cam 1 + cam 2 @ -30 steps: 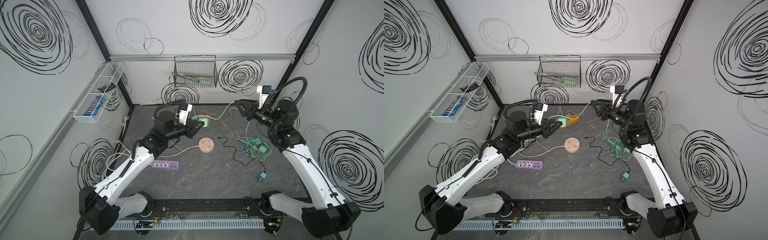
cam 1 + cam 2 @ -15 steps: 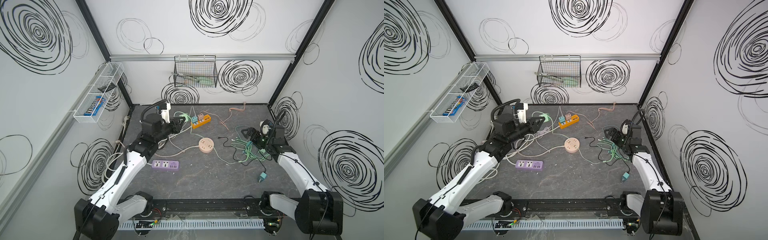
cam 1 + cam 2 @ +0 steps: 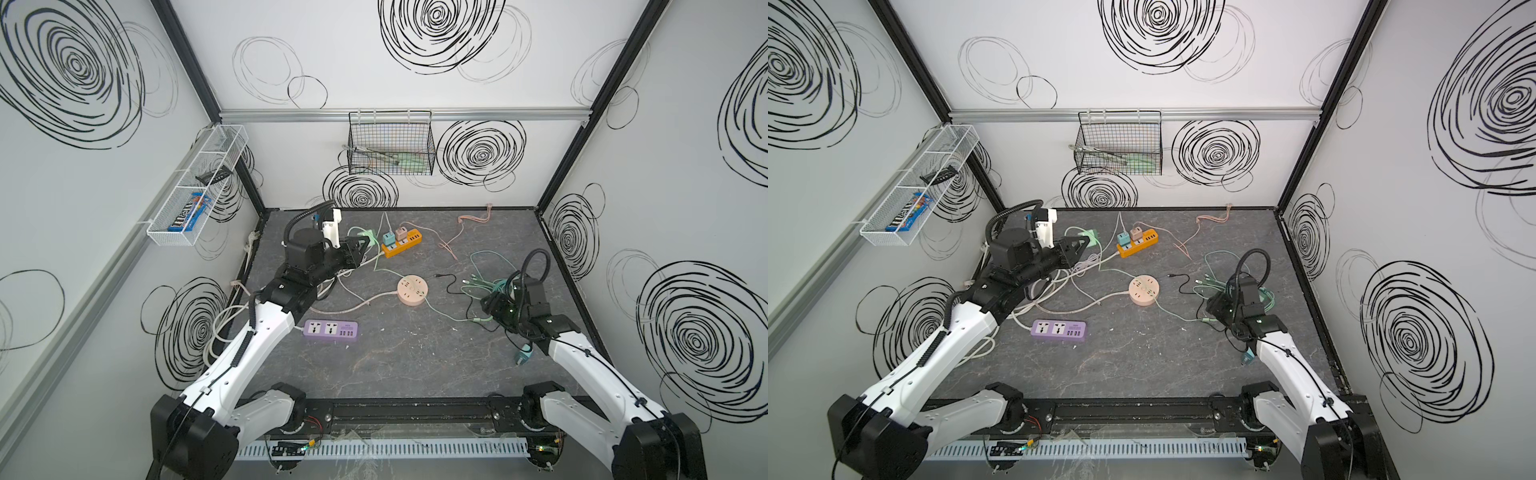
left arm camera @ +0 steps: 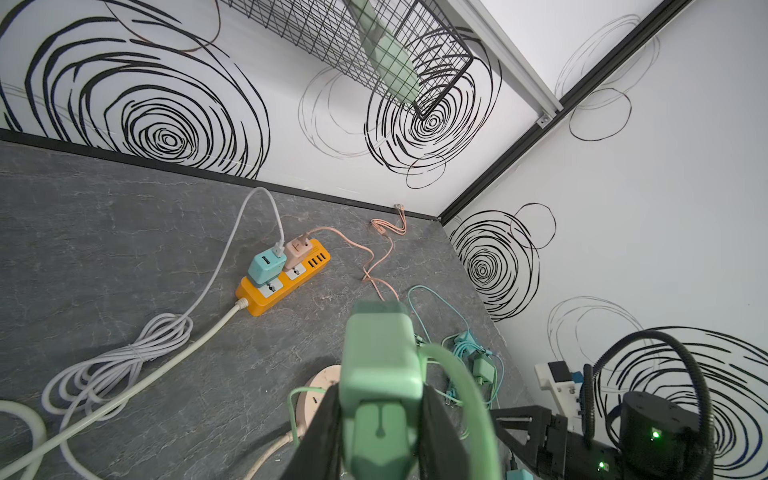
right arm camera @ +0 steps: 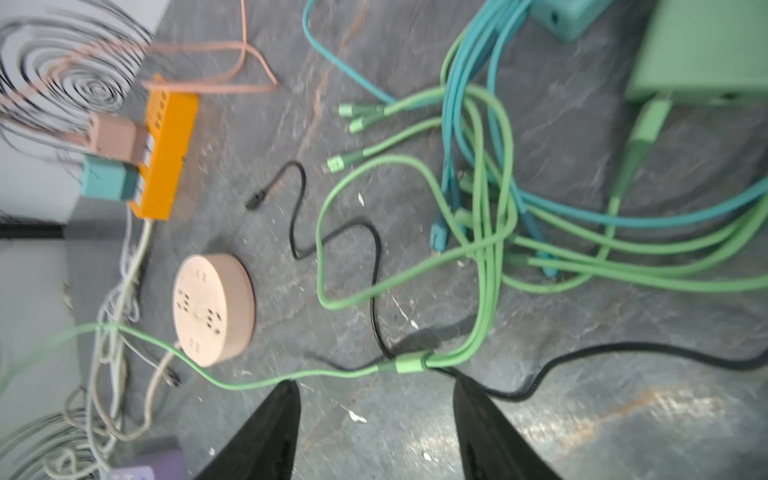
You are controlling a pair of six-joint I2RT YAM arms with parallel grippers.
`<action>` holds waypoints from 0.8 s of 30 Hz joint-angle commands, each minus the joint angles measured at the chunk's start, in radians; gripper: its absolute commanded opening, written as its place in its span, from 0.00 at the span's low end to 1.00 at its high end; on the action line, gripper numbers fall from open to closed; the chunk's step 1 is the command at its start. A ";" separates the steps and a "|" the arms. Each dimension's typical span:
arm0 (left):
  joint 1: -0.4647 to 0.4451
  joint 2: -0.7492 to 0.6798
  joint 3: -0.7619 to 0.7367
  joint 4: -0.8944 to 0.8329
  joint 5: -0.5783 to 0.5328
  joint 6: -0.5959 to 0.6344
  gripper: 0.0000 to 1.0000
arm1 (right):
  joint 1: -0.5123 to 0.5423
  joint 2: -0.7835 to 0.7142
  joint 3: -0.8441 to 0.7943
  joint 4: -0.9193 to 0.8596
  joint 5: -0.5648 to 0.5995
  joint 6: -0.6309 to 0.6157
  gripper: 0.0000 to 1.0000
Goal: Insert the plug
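One risk I see: the green plug, clamped in my left jaws above the far left of the worktop, trails its green cable to the tangle before my right jaws, which stand apart and empty. A snag could tilt it at the orange strip. A second ago the right arm was raised far; now it is low.

Overhead stereo pair (wrist cameras close)
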 commanded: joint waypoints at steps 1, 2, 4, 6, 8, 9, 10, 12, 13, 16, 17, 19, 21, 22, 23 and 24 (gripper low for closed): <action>0.009 0.002 -0.008 0.042 -0.011 -0.005 0.00 | 0.050 0.029 -0.027 0.001 0.086 0.094 0.58; 0.009 0.002 -0.008 0.041 -0.011 -0.005 0.00 | 0.057 0.045 -0.033 0.016 0.093 0.101 0.58; 0.008 0.002 -0.008 0.038 -0.010 -0.002 0.00 | 0.066 0.078 -0.032 0.031 0.108 0.109 0.57; 0.009 0.002 -0.007 0.031 -0.012 0.004 0.00 | 0.067 0.112 -0.031 0.042 0.130 0.109 0.57; 0.010 0.001 -0.007 0.027 -0.017 0.008 0.00 | 0.069 0.137 -0.031 0.049 0.151 0.106 0.58; 0.011 0.000 -0.008 0.024 -0.018 0.010 0.00 | 0.069 0.149 -0.034 0.055 0.158 0.107 0.58; 0.010 0.000 -0.010 0.022 -0.019 0.011 0.00 | 0.069 0.157 -0.036 0.064 0.161 0.106 0.58; 0.010 0.000 -0.011 0.023 -0.016 0.012 0.00 | 0.070 0.172 -0.043 0.077 0.178 0.109 0.58; 0.011 0.002 -0.011 0.022 -0.016 0.013 0.00 | 0.070 0.178 -0.043 0.080 0.189 0.114 0.58; 0.010 0.003 -0.013 0.021 -0.013 0.013 0.00 | 0.070 0.189 -0.055 0.113 0.225 0.121 0.58; 0.010 0.005 -0.013 0.020 -0.013 0.014 0.00 | 0.069 0.196 -0.060 0.127 0.235 0.124 0.57; 0.010 0.009 -0.012 0.020 -0.010 0.013 0.00 | 0.070 0.212 -0.063 0.147 0.246 0.125 0.55; 0.010 0.011 -0.011 0.021 -0.006 0.014 0.00 | 0.069 0.240 -0.059 0.160 0.250 0.119 0.53; 0.010 0.011 -0.011 0.019 -0.006 0.014 0.00 | 0.070 0.251 -0.059 0.169 0.250 0.113 0.51; 0.010 0.011 -0.011 0.019 -0.006 0.014 0.00 | 0.071 0.270 -0.062 0.189 0.247 0.098 0.50; 0.010 0.012 -0.011 0.019 -0.006 0.014 0.00 | 0.071 0.289 -0.065 0.201 0.246 0.089 0.49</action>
